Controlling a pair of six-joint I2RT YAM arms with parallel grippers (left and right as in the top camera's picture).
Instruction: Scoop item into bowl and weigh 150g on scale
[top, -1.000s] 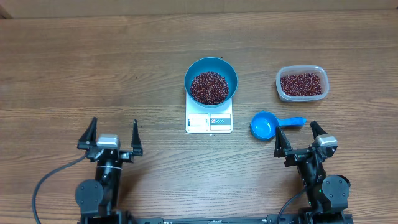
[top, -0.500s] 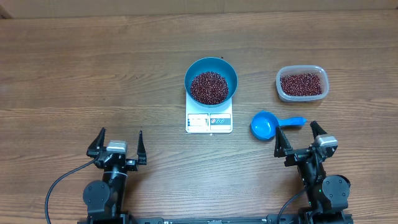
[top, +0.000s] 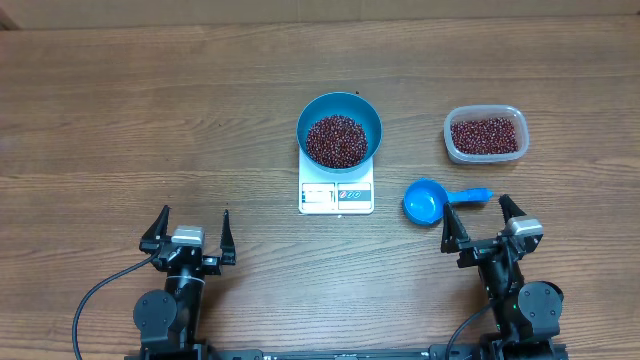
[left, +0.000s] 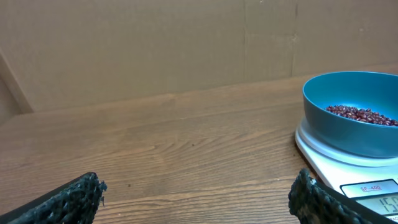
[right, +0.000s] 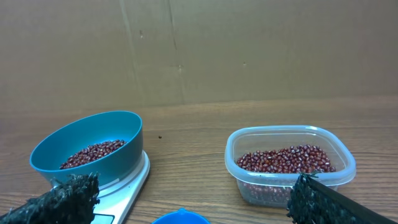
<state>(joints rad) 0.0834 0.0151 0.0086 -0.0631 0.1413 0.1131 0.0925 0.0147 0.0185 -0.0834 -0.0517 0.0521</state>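
The blue bowl (top: 339, 130) sits on the white scale (top: 336, 193) at the table's middle, with dark red beans (top: 336, 140) heaped inside; both also show in the left wrist view as bowl (left: 354, 121) and scale (left: 339, 168). More beans (top: 485, 135) fill a clear tub (top: 484, 152) at the right. A small blue scoop (top: 428, 201) lies empty between scale and tub. My left gripper (top: 187, 232) stands open near the front left, empty. My right gripper (top: 483, 224) is open just in front of the scoop, holding nothing.
A brown cardboard wall (left: 186, 43) backs the table's far edge. Bare wooden tabletop (top: 150, 120) spreads across the left half. Cables (top: 90, 300) trail from the arm bases at the front edge.
The left arm drew back toward the front edge and shifted slightly right during the first half second, then held still. The right arm, bowl, scoop and tub have not moved.
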